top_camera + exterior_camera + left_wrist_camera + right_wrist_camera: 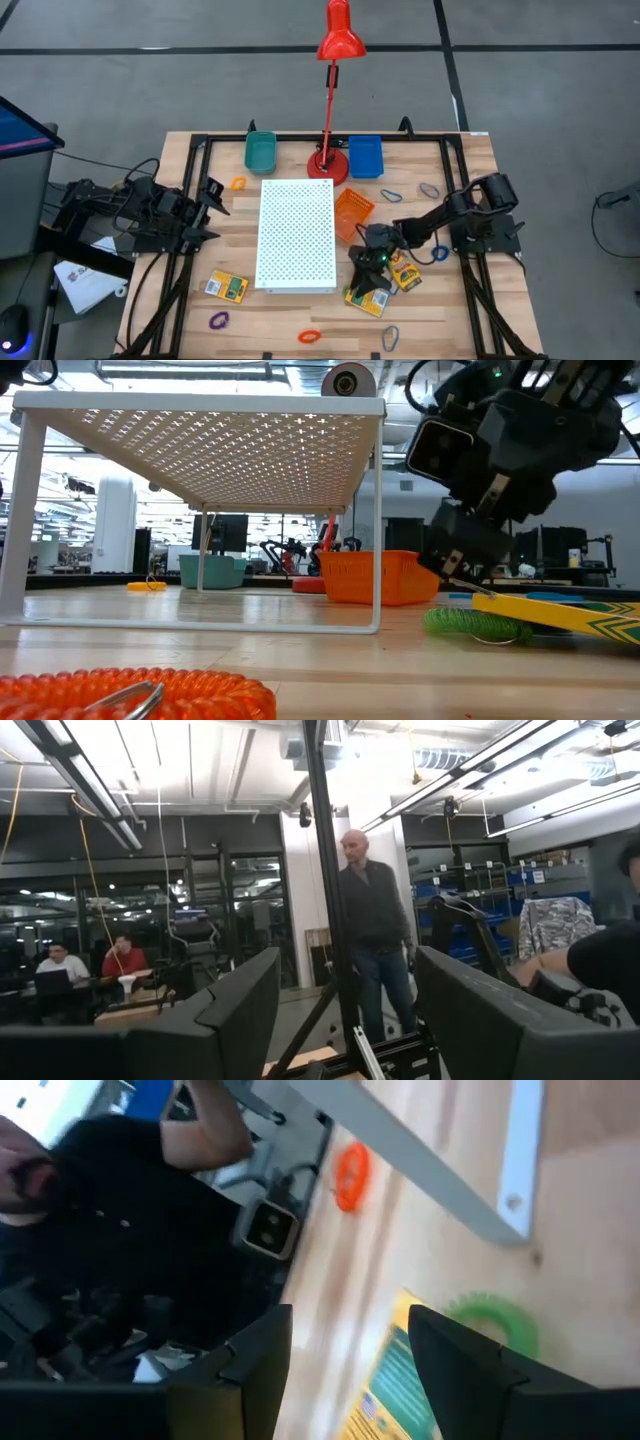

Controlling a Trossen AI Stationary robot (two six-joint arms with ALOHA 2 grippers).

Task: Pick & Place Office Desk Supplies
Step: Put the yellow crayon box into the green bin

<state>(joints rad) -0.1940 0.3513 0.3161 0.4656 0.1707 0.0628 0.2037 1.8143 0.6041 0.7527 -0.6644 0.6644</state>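
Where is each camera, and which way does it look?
High view: above the table, looking straight down; both arms show, right gripper over a yellow-and-green box.
Low view: at table height, looking across; that arm hangs in from above.
Left wrist view: on the parked left arm, facing the room and a person; its open jaws show.
Right wrist view: looks down past its open jaws.
Shared: right wrist and low views both see the green loop.

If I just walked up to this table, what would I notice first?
Probably the tall red desk lamp standing at the far edge, between a teal bin and a blue bin. Next, the big white perforated board on legs in the middle. Then the right gripper, open, reaching down over a yellow-and-green box near the front; the left gripper waits, open, at the left edge.
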